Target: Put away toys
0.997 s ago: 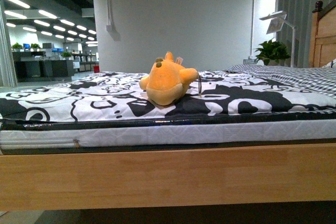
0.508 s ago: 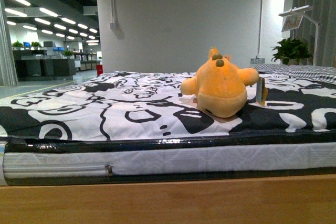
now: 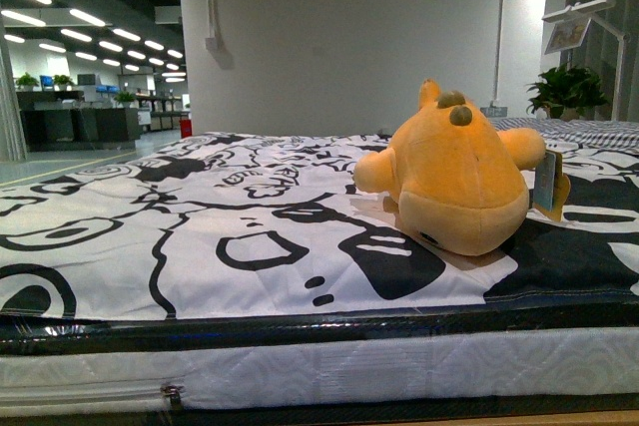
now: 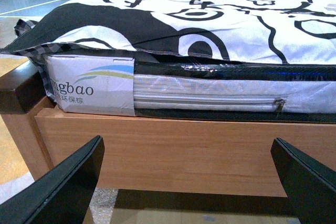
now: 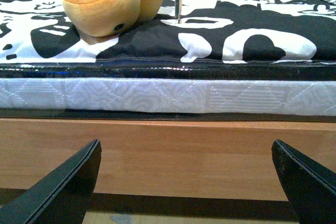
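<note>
Arms are held low and level, aimed at the wooden bed frame [image 4: 184,150]. The left fingers [image 4: 68,182] and the right fingers [image 5: 63,182] are spread wide and released, with nothing grasped. The orange plush toy [image 3: 459,182] is laid on the bed's black-and-white sheet [image 3: 200,236], near the front edge and nearer the right fingers.

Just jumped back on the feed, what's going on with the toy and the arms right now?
Nothing is being handled yet. The orange plush toy lies on the black-and-white bedspread, toward the robot's right. The left hand and right hand are both open and empty, held low facing the bed's wooden frame. Only the right wrist view has the toy in sight, so that arm seems the likelier one to reach for it.
</note>
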### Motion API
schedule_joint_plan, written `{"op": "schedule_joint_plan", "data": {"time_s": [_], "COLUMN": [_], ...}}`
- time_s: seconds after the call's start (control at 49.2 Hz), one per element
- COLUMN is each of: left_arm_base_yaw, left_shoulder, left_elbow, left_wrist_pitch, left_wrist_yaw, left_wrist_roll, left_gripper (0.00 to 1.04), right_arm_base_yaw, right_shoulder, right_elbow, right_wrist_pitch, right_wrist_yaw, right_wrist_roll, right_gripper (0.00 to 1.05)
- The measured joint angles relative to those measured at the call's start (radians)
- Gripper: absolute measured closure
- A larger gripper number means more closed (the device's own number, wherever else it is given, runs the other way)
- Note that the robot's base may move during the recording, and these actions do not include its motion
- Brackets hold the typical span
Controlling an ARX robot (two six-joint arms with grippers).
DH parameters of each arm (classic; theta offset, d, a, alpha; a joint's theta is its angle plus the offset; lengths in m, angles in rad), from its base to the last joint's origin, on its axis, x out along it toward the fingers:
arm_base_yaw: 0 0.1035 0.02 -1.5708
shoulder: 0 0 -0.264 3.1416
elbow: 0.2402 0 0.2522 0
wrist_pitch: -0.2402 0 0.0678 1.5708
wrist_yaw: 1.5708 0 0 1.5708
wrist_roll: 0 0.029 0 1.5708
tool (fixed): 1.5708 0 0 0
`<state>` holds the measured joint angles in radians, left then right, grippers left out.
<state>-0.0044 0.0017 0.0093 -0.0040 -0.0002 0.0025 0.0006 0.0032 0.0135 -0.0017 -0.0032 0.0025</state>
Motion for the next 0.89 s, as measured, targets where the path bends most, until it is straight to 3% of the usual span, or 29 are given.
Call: {"op": "schedule_joint_plan", "data": {"time_s": [0.183, 0.244, 0.305, 0.346, 0.427, 0.529, 0.671, 0.895], "left_arm_base_yaw": [0.000, 0.000, 0.000, 0.000, 0.000, 0.000, 0.000, 0.000], "left_shoulder": [0.000, 0.000, 0.000, 0.000, 0.000, 0.000, 0.000, 0.000], "left_elbow": [0.000, 0.000, 0.000, 0.000, 0.000, 0.000, 0.000, 0.000], "left_wrist_pitch": [0.000, 0.000, 0.000, 0.000, 0.000, 0.000, 0.000, 0.000], "left_wrist_yaw": [0.000, 0.000, 0.000, 0.000, 0.000, 0.000, 0.000, 0.000], "left_wrist_roll": [0.000, 0.000, 0.000, 0.000, 0.000, 0.000, 0.000, 0.000], "left_gripper": [0.06, 0.06, 0.06, 0.06, 0.06, 0.06, 0.06, 0.06], "right_arm_base_yaw": [0.000, -0.034, -0.121, -0.169, -0.211, -0.210, -0.134, 0.108], "right_shoulder": [0.000, 0.013, 0.080, 0.137, 0.243, 0.380, 0.559, 0.866], "right_elbow": [0.000, 0.001, 0.011, 0.032, 0.098, 0.192, 0.331, 0.584], "right_wrist_pitch": [0.000, 0.005, 0.053, 0.106, 0.213, 0.333, 0.438, 0.520], "right_wrist_yaw": [0.001, -0.104, -0.282, -0.349, -0.395, -0.396, -0.335, -0.150], "right_wrist_roll": [0.000, 0.034, 0.115, 0.151, 0.192, 0.203, 0.188, 0.097], "right_gripper": [0.06, 0.06, 0.06, 0.06, 0.06, 0.06, 0.06, 0.06]}}
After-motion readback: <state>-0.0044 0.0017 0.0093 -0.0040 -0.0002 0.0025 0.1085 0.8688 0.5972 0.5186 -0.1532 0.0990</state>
